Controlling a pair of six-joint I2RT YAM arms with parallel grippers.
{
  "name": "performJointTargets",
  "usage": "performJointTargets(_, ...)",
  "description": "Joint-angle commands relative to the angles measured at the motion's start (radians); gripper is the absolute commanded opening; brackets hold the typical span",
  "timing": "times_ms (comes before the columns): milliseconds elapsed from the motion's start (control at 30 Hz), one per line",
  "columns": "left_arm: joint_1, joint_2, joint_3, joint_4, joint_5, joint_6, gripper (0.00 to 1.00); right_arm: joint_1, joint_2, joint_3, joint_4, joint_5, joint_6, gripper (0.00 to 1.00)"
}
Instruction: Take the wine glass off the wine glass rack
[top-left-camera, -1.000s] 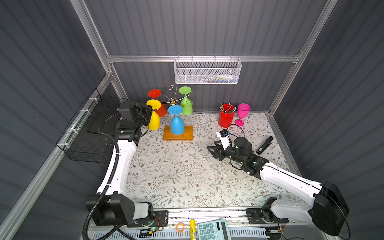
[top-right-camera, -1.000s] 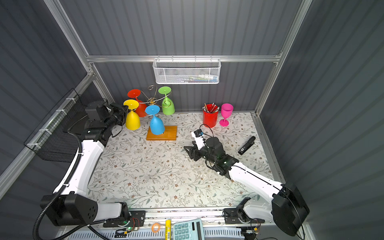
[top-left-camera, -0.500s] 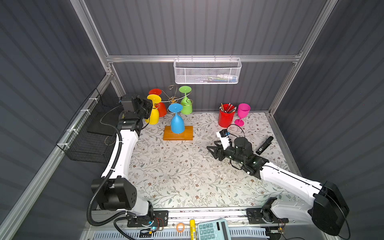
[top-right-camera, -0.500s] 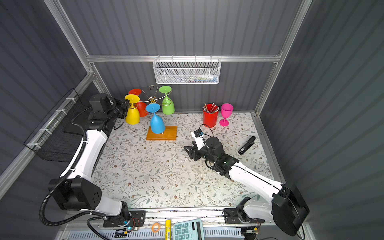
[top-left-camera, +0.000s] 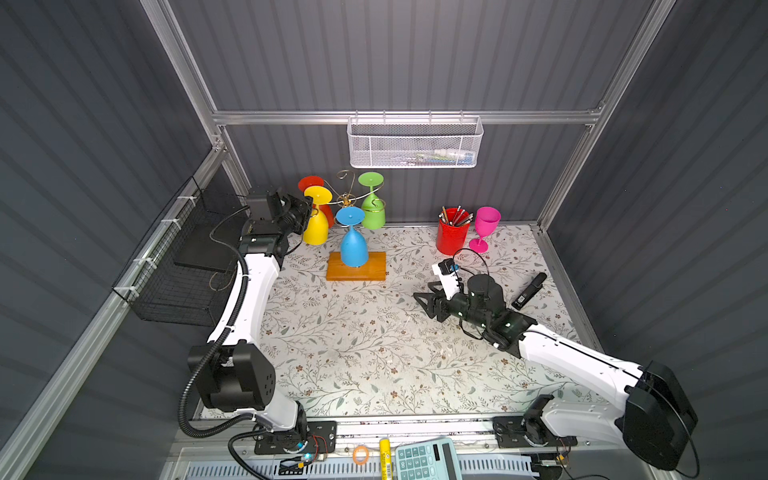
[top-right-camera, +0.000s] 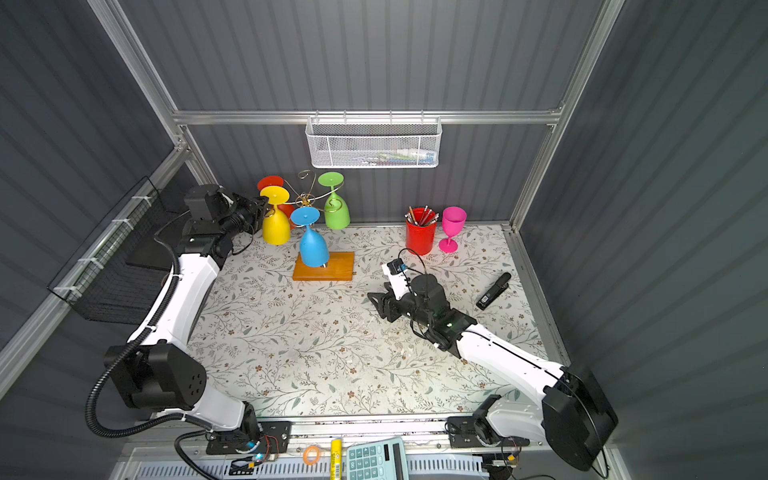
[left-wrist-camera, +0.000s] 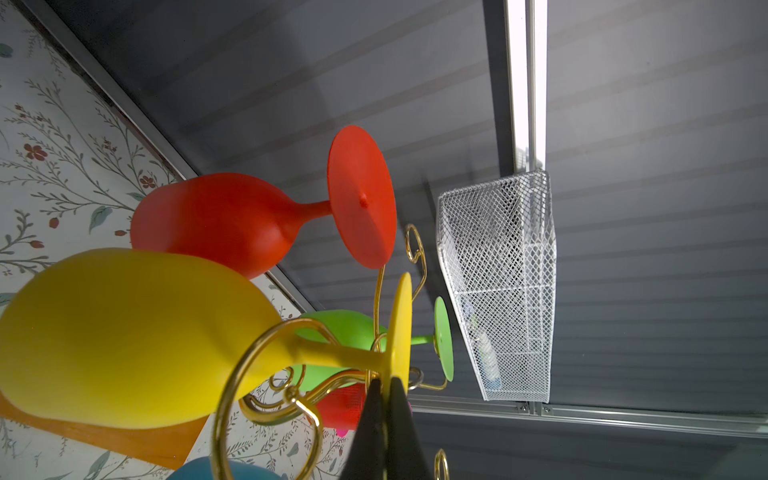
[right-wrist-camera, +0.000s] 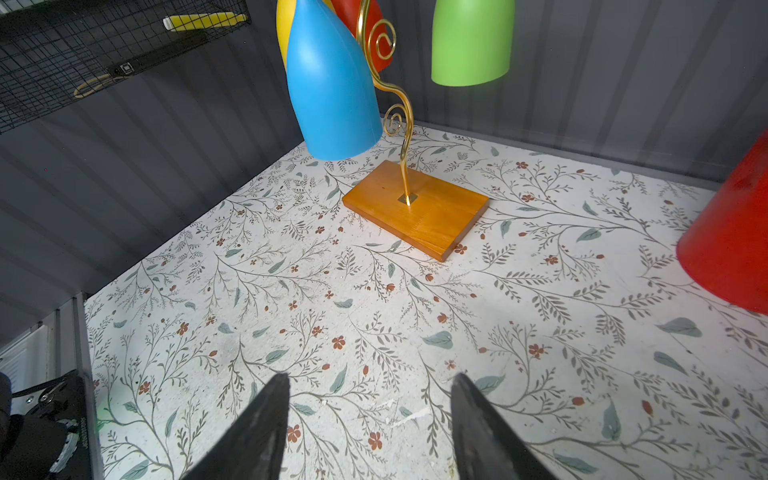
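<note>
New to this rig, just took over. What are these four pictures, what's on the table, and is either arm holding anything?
Two robot arms work over a floral table. Two pictures look down from overhead; the other two come from a camera on each arm's wrist. The wine glass rack holds, upside down, a red glass, green glass, blue glass and the yellow wine glass. A pink glass and red pen cup stand nearby. The left gripper has its fingers shut on the foot of the yellow wine glass; the right gripper is open and empty.
</note>
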Motion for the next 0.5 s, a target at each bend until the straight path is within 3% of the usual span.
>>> performJointTargets(0,0.004,-0.047,-0.023,0.039,0.049,0.000,0.00,0.006,0.006,0.011,0.010,0.003,-0.007,0.62)
performJointTargets(467,0.004,-0.206,-0.183,0.031,0.079,0.000,0.00,0.009,-0.011,0.014,0.001,0.002,-0.002,0.62)
